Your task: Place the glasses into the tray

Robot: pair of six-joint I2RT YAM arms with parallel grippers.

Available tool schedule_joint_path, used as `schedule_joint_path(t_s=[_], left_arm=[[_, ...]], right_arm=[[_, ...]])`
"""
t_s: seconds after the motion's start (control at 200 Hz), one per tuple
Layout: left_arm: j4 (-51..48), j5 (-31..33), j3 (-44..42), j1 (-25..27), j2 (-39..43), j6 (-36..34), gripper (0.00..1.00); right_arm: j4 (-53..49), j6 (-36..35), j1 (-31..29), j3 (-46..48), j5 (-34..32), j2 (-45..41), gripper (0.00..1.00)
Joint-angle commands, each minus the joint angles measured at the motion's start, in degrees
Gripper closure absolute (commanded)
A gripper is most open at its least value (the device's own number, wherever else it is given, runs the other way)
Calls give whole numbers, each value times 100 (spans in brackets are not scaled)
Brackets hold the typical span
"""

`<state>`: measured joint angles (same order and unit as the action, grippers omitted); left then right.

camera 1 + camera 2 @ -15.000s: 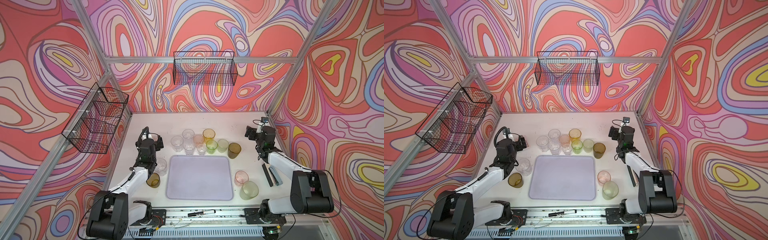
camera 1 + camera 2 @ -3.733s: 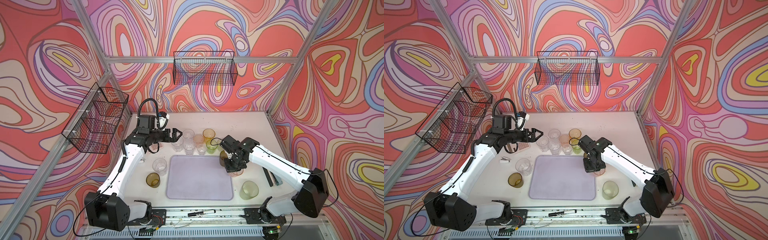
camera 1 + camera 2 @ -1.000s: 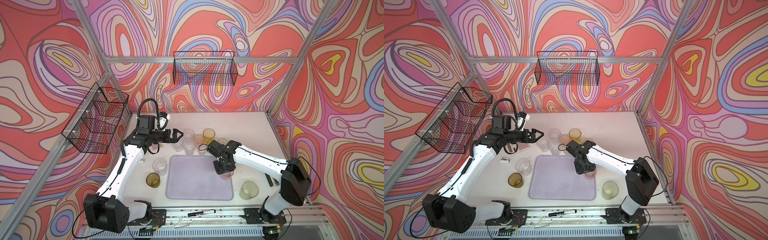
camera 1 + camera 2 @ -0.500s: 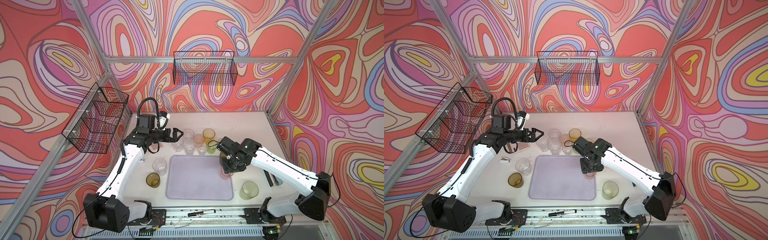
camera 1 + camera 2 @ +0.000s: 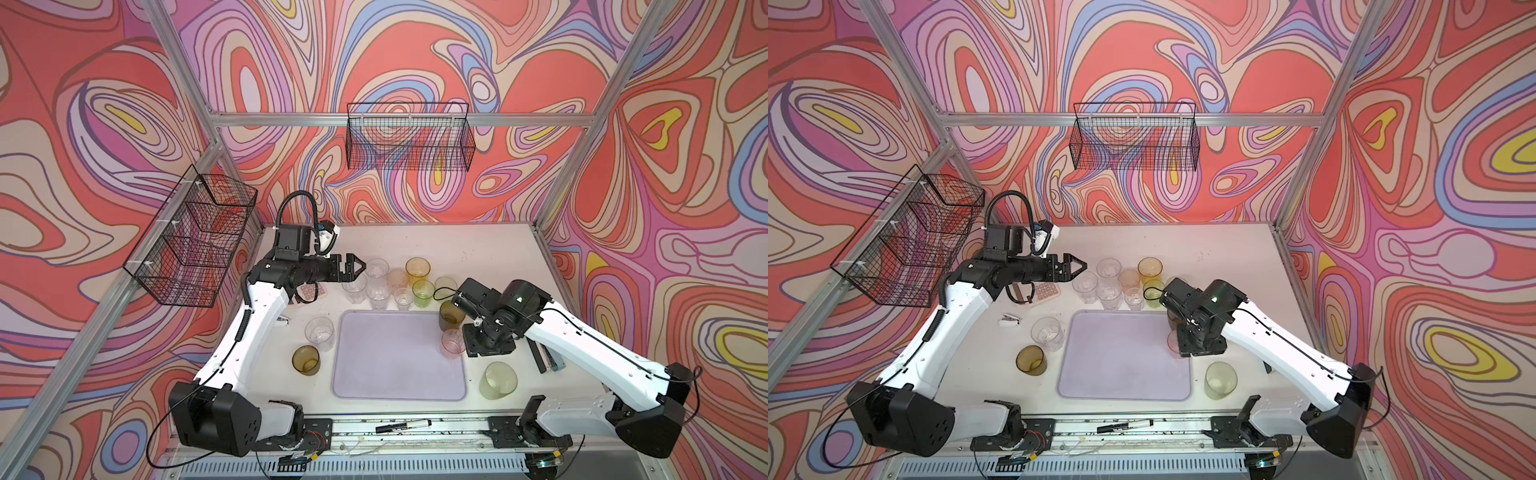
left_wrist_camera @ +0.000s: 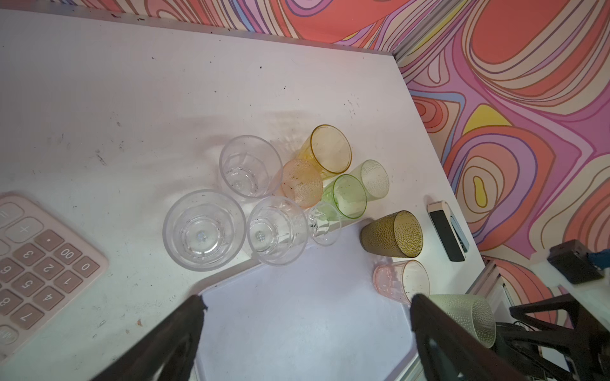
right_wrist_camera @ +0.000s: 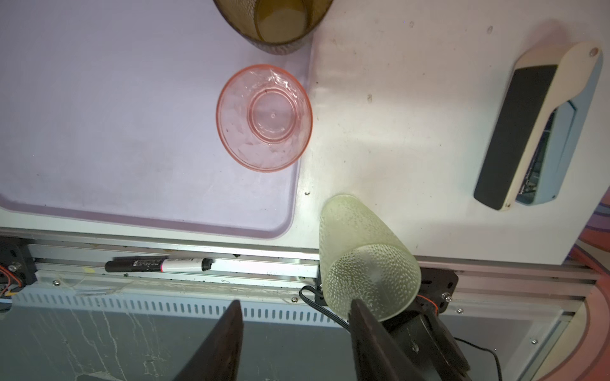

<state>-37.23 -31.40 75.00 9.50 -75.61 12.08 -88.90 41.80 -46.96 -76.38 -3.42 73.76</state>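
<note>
The right fingers (image 7: 221,349) stand moderately apart with nothing between them, pointing down just right of a pink glass (image 7: 264,117). That glass stands upright inside the tray (image 7: 99,132), close against its right rim. An olive-brown glass (image 7: 277,19) sits at the tray's far right corner; inside or outside I cannot tell. A pale green glass (image 7: 363,257) stands on the tabletop (image 7: 412,148) off the near right corner, with a stapler (image 7: 534,132) farther right. The marker (image 7: 158,264) on the front rail carries print too small to read. The left fingers (image 6: 171,343) are spread wide and empty, raised beside the cluster of glasses (image 5: 390,282) behind the tray. The pink calculator (image 6: 39,260) nearby shows keys 0, 00, 1, 2, 3.
</note>
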Motion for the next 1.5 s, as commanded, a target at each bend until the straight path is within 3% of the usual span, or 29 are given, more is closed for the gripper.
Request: schedule_joint_path(t_s=[0.0,0.255,0.461,0.641,0.926,1.492], left_arm=[[-242,162,117,23,113,-141,0],[-228,47,111,26,3,-127,0],[-197,44,110,19,7,-101,0],[-118,32,109,18,-66,-56,0],[-179,-25,137,18,-156,-65,0],[-155,-17,190,23,-208,-109,0]], right_arm=[[-338,197,-38,134,166,-157,46],[50,802,-58,1048,505,-902,50],[185,856,-93,1348,479,-929,52],[407,865,-91,1656,483,-866,62],[801,1048,-129,2136,569,-992,68],[945,1004,-171,2198,470,-699,75]])
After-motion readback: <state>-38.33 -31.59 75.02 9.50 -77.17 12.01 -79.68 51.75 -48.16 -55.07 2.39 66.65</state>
